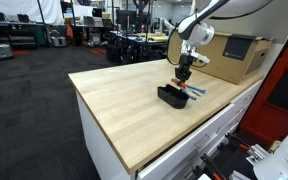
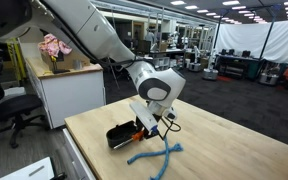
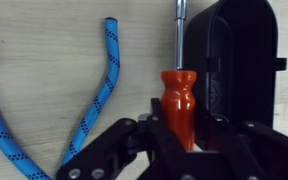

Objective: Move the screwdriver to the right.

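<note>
Table [image 1: 124, 100]: pale wood, under the claw.
Tray [image 3: 239, 60]: black, just beside the claw, to the right of the screwdriver in the wrist view.
Rope [image 3: 106, 80]: blue, near the claw on the opposite side.
Claw [image 3: 180, 135]: clenched on the orange handle.
Screwdriver [image 3: 178, 95]: between the claw's fingers, shaft pointing away.

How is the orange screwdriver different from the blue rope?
The screwdriver is straight, orange and silver; the rope is bent and blue. The screwdriver sits between the fingers of the claw; the rope lies free on the table. Both are long and thin.
</note>
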Robot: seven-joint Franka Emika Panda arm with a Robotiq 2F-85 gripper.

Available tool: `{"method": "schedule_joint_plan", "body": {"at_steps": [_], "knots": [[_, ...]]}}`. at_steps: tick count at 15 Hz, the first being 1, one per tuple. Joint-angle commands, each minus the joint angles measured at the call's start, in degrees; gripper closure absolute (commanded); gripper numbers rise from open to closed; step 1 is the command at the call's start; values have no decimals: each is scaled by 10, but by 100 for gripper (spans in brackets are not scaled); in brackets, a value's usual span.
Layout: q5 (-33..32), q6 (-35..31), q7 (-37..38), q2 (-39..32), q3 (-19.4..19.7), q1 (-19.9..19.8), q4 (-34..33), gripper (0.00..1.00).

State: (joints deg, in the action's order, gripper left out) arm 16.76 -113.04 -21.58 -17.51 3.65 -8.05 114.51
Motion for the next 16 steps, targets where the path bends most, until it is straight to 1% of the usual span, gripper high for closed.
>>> {"method": "schedule_joint_plan", "body": {"at_steps": [1, 4, 6, 7, 8, 9, 10, 12, 14, 16], "knots": [[-60, -28, 56, -6, 0, 15, 8, 92], [-100, -40, 95, -18, -2, 24, 6, 92], [-110, -43, 107, -31, -3, 27, 3, 92], [-112, -43, 111, -37, -4, 27, 1, 48], [-114, -44, 115, -41, -5, 27, 1, 40], [-116, -47, 119, -44, -5, 28, 2, 35], [-116, -49, 121, -44, -5, 27, 3, 27], [-115, -45, 122, -37, -6, 27, 6, 13], [-124, -37, 123, -9, -6, 32, 18, 1], [-148, -39, 137, 25, -3, 41, 32, 0]]}}
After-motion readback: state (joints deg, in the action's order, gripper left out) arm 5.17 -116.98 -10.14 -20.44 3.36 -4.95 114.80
